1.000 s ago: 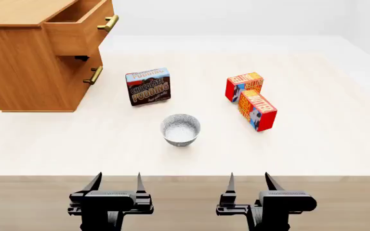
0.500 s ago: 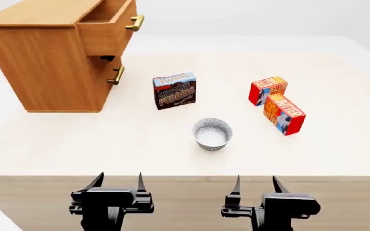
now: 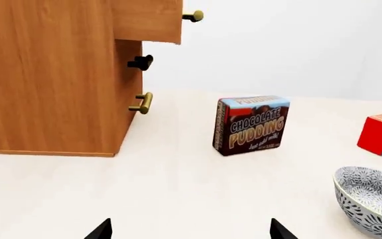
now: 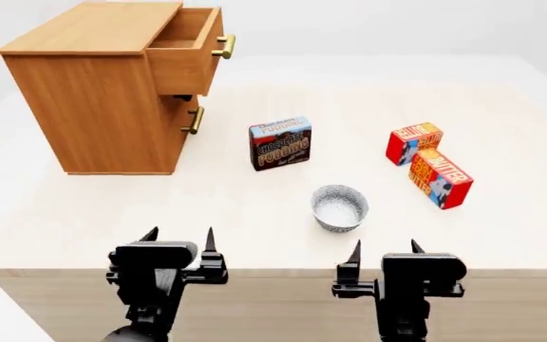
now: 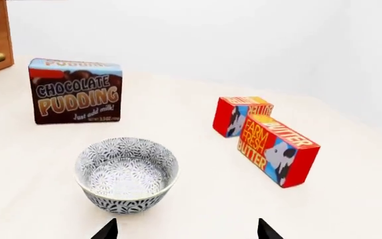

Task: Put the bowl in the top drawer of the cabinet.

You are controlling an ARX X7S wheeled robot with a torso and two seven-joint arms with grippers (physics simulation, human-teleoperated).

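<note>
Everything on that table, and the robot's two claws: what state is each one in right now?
top drawer: pulled open
lower drawer: closed
cabinet: upright on the table
bowl: upright, empty, nothing gripping it
chocolate pudding box: standing on edge
two butter boxes: lying side by side
left gripper: open, empty
right gripper: open, empty, just short of the bowl

The speckled white bowl (image 4: 339, 207) sits upright on the table. The cabinet's (image 4: 93, 92) top drawer (image 4: 188, 53) stands pulled open.
</note>
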